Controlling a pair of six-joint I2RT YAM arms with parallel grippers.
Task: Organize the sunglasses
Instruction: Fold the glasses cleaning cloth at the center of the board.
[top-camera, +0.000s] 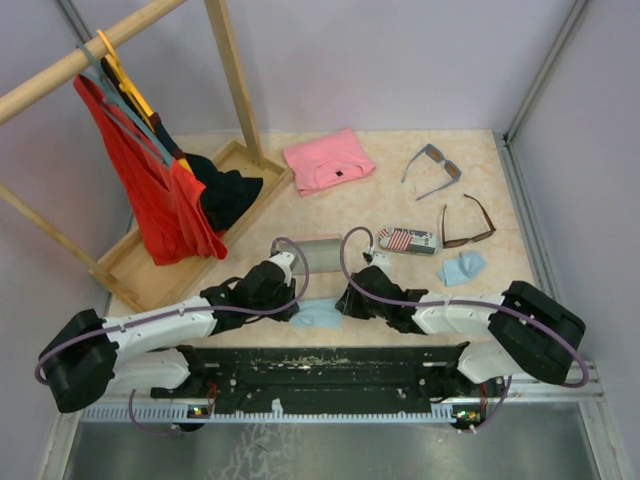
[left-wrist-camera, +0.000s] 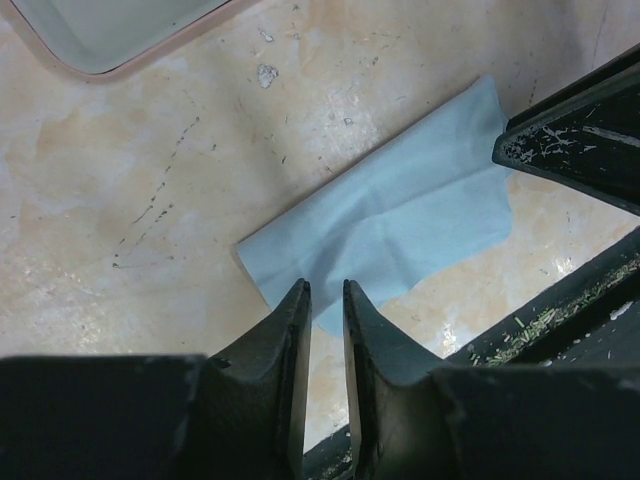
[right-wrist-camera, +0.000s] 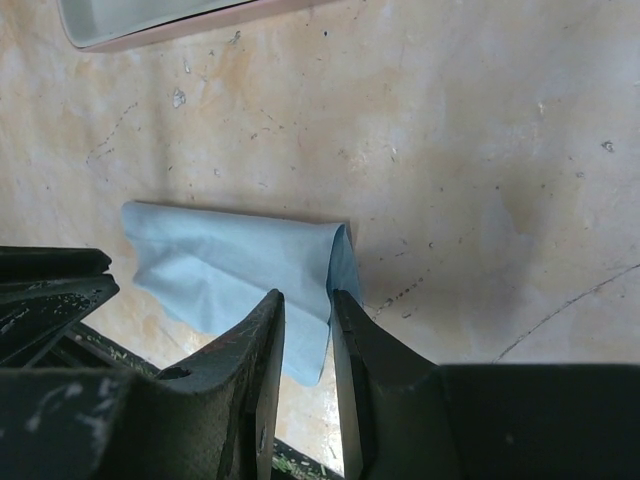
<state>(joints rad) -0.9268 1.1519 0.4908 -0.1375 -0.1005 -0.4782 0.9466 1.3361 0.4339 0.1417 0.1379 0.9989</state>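
The grey-blue sunglasses lie at the far right of the table. The brown-framed sunglasses lie just nearer, also on the right. Neither pair shows in the wrist views. My left gripper and right gripper hang low at the near middle. They face each other over a light blue cloth. Both have their jaws nearly together with nothing between them. The cloth lies flat beneath them, one edge folded up.
An open pink-rimmed case and a flag-patterned case lie mid-table. A second blue cloth lies right. A pink folded garment lies at the back. A wooden rack with hanging clothes fills the left.
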